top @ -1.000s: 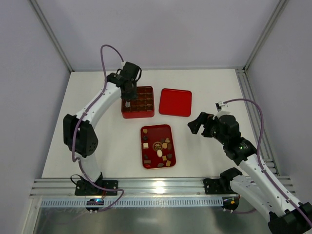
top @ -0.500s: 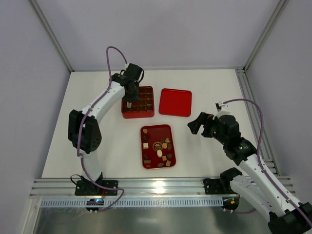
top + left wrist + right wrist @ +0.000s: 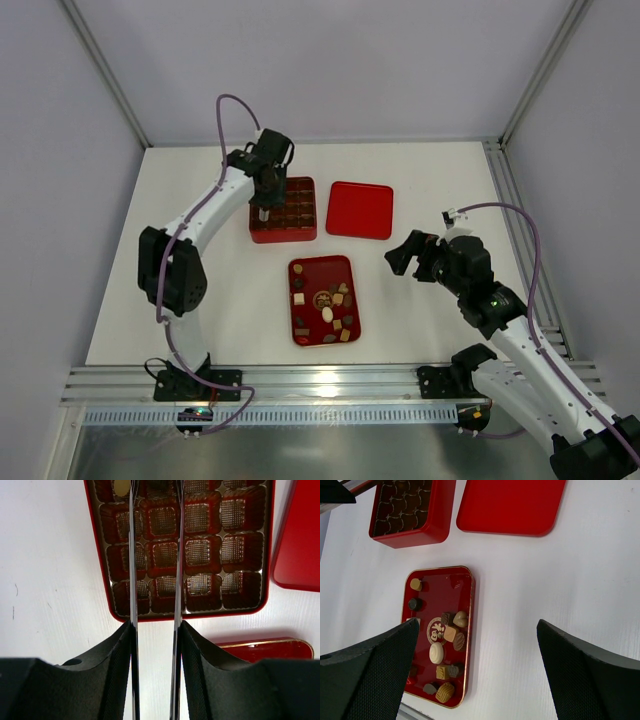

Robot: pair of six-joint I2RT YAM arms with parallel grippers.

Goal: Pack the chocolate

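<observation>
The chocolate (image 3: 328, 314), several dark, tan and cream pieces, lies on a flat red tray (image 3: 318, 272) in the middle of the table; it also shows in the right wrist view (image 3: 436, 653). My left gripper (image 3: 262, 208) hangs over the left side of the red grid box (image 3: 283, 236). In the left wrist view its thin blades (image 3: 156, 510) stand apart over the box cells (image 3: 190, 616), with nothing seen held. One cream piece (image 3: 121, 486) sits in a far-left cell. My right gripper (image 3: 405, 255) is wide open and empty, right of the tray (image 3: 477, 680).
A flat red lid (image 3: 360, 209) lies right of the box; it also shows in the left wrist view (image 3: 300, 545) and the right wrist view (image 3: 512, 505). Aluminium rails run along the table's front and right edges.
The left arm's elbow has swung right and its gripper has stayed about where it was over the box. The right arm has not moved.
</observation>
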